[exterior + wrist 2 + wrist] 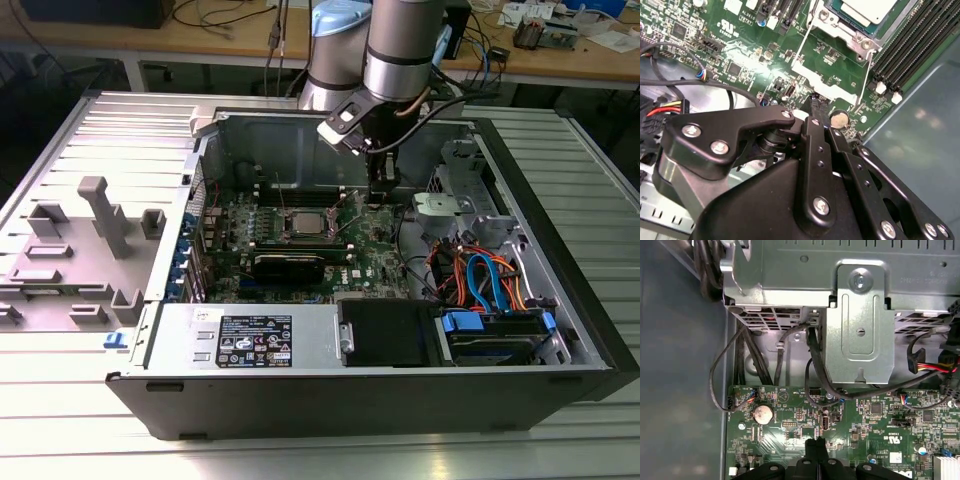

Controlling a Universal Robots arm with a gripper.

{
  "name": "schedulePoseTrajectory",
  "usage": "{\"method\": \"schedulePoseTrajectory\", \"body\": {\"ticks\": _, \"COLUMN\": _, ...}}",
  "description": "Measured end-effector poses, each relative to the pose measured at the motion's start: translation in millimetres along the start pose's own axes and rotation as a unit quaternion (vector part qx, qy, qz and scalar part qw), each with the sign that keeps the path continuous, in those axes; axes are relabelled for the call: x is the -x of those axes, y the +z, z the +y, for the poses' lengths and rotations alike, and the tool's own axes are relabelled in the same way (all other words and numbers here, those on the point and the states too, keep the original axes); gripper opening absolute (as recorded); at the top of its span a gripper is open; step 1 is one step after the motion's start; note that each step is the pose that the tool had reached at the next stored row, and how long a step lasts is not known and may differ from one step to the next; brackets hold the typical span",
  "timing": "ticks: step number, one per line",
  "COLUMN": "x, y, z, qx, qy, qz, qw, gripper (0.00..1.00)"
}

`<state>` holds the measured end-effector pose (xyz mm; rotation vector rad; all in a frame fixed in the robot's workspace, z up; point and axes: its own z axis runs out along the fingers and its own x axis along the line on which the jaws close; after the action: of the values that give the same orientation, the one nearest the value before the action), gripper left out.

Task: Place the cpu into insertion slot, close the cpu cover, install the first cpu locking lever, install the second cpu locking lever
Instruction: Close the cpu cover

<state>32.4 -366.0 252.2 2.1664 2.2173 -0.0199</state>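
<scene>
Reaching down into the open case (330,415), the arm sets the gripper (381,196) low over the green board (385,262), on the exterior view's right of the slot (285,222) and apart from it. In both wrist views the black fingers (815,117) are pressed together into one narrow tip with nothing between them, and the gripper (815,444) hangs just above the board near a round silver coin cell (762,414); whether the tip touches the board cannot be told. The cpu (306,222) sits in the slot near the middle of the board. It is a small flat square with a pale silvery-grey metal top, and in the second wrist view the cpu (869,7) shows a teal-green edge under that top. The cover (839,29), a thin silvery frame, is swung open toward the gripper's side, leaving the cpu uncovered. Two thin wire levers (802,42) run along opposite sides of the frame; whether they are latched cannot be told. Long black memory slots (912,45) lie just beside the frame. In the first wrist view a grey metal bracket (857,325) and black cables (815,360) stand beyond the board's edge.
</scene>
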Motion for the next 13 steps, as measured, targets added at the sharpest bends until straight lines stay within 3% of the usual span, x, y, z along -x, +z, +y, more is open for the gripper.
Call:
{"method": "schedulePoseTrajectory", "body": {"ticks": 1, "x": 0.0, "y": 1.4, "z": 0.0, "qx": -0.0042, "qy": 0.0, "qz": 0.0, "qw": 1.0, "gripper": 0.11}}
{"method": "schedulePoseTrajectory", "body": {"ticks": 3, "x": 0.0, "y": 1.4, "z": -0.1, "qx": -0.0199, "qy": -0.001, "qz": 0.0004, "qw": 0.9998, "gripper": 0.11}}
{"method": "schedulePoseTrajectory", "body": {"ticks": 4, "x": 0.0, "y": 1.4, "z": -0.2, "qx": -0.0248, "qy": -0.001, "qz": 0.0004, "qw": 0.9997, "gripper": 0.11}}
{"method": "schedulePoseTrajectory", "body": {"ticks": 13, "x": -0.3, "y": 1.3, "z": -9.2, "qx": -0.0255, "qy": -0.002, "qz": 0.0005, "qw": 0.9997, "gripper": 0.11}}
